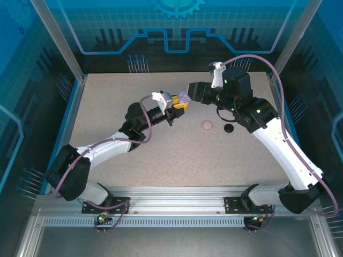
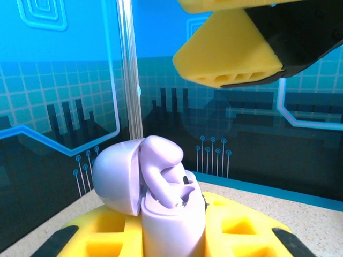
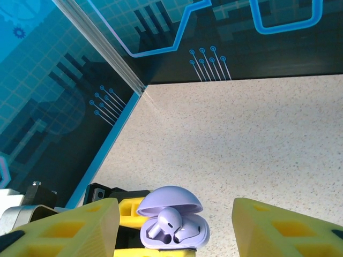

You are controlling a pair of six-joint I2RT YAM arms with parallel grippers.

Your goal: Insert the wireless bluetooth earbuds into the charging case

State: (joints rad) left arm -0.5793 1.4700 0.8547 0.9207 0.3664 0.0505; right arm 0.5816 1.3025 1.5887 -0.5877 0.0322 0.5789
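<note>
The left gripper (image 1: 180, 105) is clamped on the lilac case (image 2: 171, 225), holding it lid-open above the table, just above the centre of the top view. The right gripper (image 1: 192, 89) sits just to its upper right, jaws well apart and empty. In the right wrist view the case lies at bottom centre, between the two yellow fingers (image 3: 69, 227). Both lilac earbuds (image 3: 169, 218) lie loose across the open case, stems out of the wells. In the left wrist view, one bud (image 2: 161, 163) stands tall against the lid (image 2: 115, 179) and is not seated.

The step in hand looks like grasping a loose bud with the open right gripper. Doing it well means closing on the bud with both fingertips, gently and squarely, while the left grip steadies the base. A sideways nudge could flip the bud out or knock the lid over it.

The table (image 1: 161, 160) is pale, speckled, flat and matte. A pink case (image 1: 207, 126) and a black case (image 1: 229, 128) rest on it right of centre, near each other. Blue circuit-print walls (image 1: 177, 32) enclose it, with a metal post (image 2: 128, 69) at the corner.
</note>
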